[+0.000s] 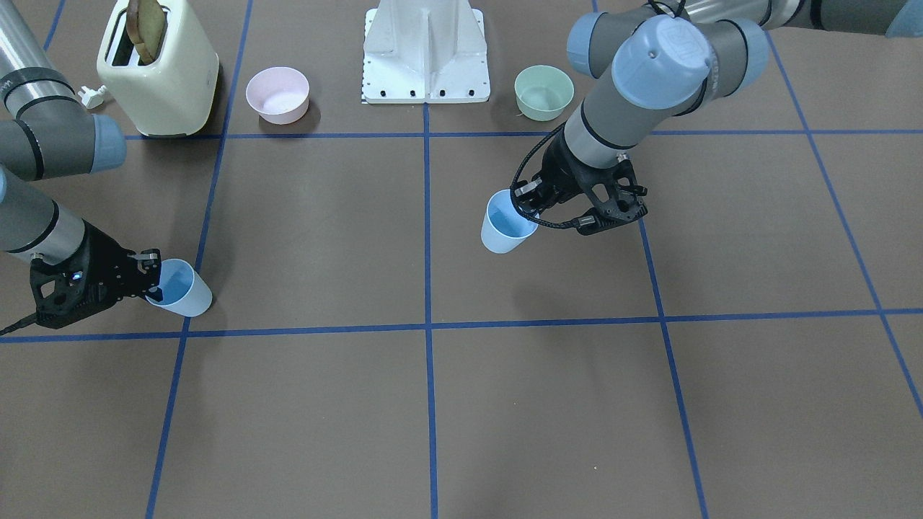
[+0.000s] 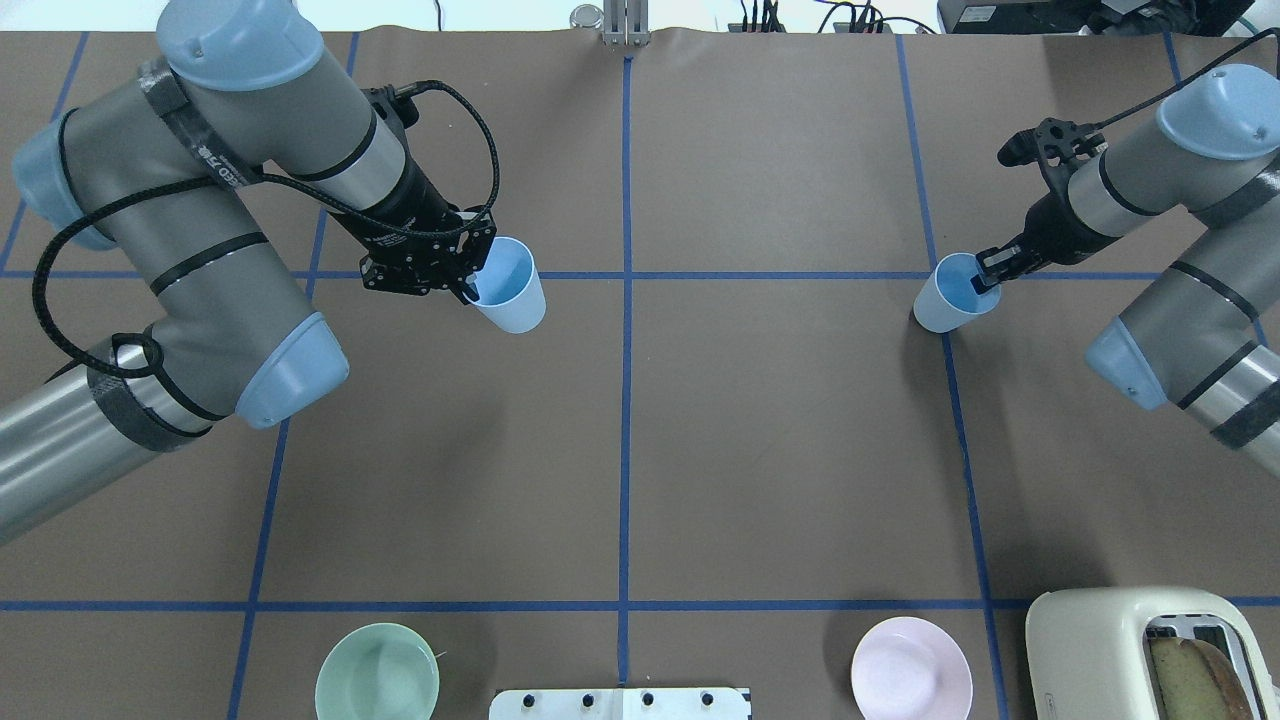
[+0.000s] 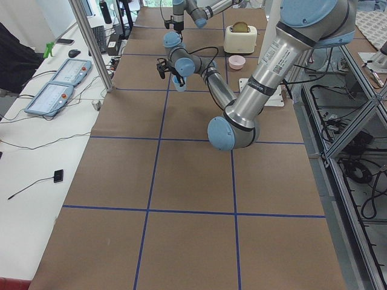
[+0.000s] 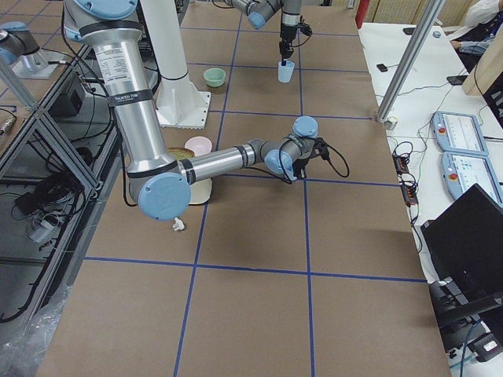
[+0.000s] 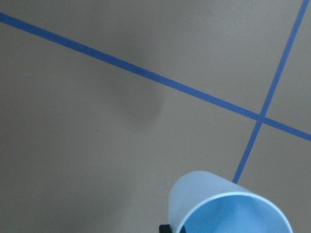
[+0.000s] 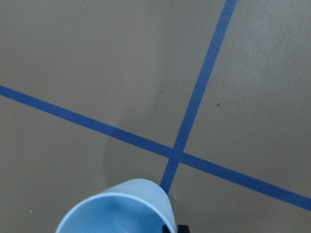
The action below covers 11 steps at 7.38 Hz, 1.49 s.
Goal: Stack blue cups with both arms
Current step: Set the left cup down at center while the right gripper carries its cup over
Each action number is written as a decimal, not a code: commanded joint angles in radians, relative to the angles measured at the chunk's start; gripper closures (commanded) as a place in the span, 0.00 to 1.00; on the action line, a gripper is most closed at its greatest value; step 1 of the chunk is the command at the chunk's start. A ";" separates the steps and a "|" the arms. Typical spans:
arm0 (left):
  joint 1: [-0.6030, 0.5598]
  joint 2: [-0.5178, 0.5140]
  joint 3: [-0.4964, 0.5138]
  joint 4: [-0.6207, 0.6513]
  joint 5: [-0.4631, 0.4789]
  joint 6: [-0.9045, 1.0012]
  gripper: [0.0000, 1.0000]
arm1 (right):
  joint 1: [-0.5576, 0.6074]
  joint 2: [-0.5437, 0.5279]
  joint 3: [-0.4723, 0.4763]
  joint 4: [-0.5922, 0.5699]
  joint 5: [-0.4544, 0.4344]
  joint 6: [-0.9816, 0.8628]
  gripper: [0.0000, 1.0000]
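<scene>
Two light-blue cups are each held by an arm. My left gripper [image 2: 470,285] is shut on the rim of one blue cup [image 2: 510,285], one finger inside it. This cup [image 1: 508,227] hangs tilted above the table; its shadow lies apart from it. In the left wrist view it [image 5: 223,206] sits at the bottom edge. My right gripper [image 2: 985,280] is shut on the rim of the other blue cup [image 2: 955,293], which is low near a tape crossing. In the front view this cup [image 1: 180,288] is at the left. The cups are far apart.
A cream toaster [image 1: 159,72] with a slice of toast, a pink bowl [image 1: 277,94] and a green bowl [image 1: 544,91] stand along the robot's side, beside the white base mount [image 1: 425,54]. Blue tape lines grid the brown table [image 2: 780,450].
</scene>
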 commanded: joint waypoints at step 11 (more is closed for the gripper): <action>0.209 -0.201 0.282 -0.090 0.239 -0.108 1.00 | -0.063 0.367 0.195 -0.476 -0.006 0.265 0.91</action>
